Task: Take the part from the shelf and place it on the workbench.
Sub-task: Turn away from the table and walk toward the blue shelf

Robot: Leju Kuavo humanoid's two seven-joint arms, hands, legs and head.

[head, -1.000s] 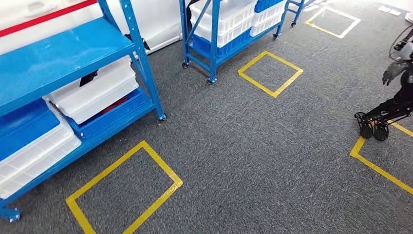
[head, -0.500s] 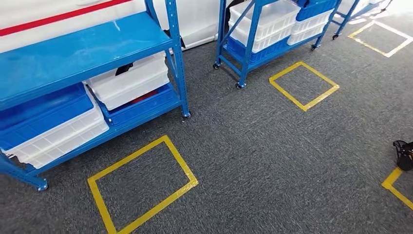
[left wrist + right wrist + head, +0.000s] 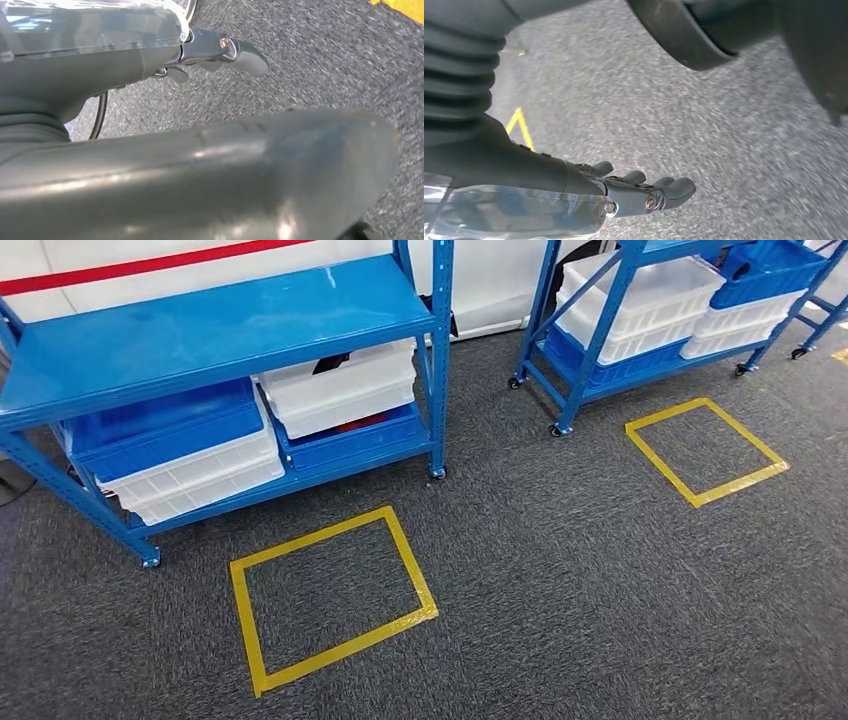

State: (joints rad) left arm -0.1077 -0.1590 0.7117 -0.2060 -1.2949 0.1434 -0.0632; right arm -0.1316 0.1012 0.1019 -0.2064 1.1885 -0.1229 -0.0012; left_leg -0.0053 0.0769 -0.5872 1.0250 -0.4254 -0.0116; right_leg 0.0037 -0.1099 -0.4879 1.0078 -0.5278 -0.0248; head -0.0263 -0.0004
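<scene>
Both arms hang down beside the body, each wrist view looking at grey carpet. The left hand [image 3: 220, 52] shows a thumb and short curved fingers stretched out over the carpet with nothing between them; much of it is hidden behind the grey cover, so I cannot tell whether the fingers are apart or drawn together. The right hand [image 3: 639, 192] has its dark fingers [image 3: 676, 187] lying side by side, lightly curved and extended, holding nothing; a strip of yellow tape [image 3: 521, 127] crosses the carpet beyond it.

In the head view the near shelf [image 3: 220, 325] stands ahead and to the left, a blue frame with a bare blue top deck. On its lower deck a blue bin [image 3: 165, 430] sits on white bins [image 3: 195, 480] at the left, and a white bin [image 3: 340, 390] sits on another blue bin [image 3: 350, 440] at the right. Something dark [image 3: 330, 364] shows at the back of that white bin; whether it is the part cannot be told. A yellow square [image 3: 330, 595] is taped on the floor in front of the shelf. A second shelf [image 3: 650, 300] with white and blue bins stands to the right, another taped square [image 3: 705, 450] before it. Both hands are well apart from the shelves.
</scene>
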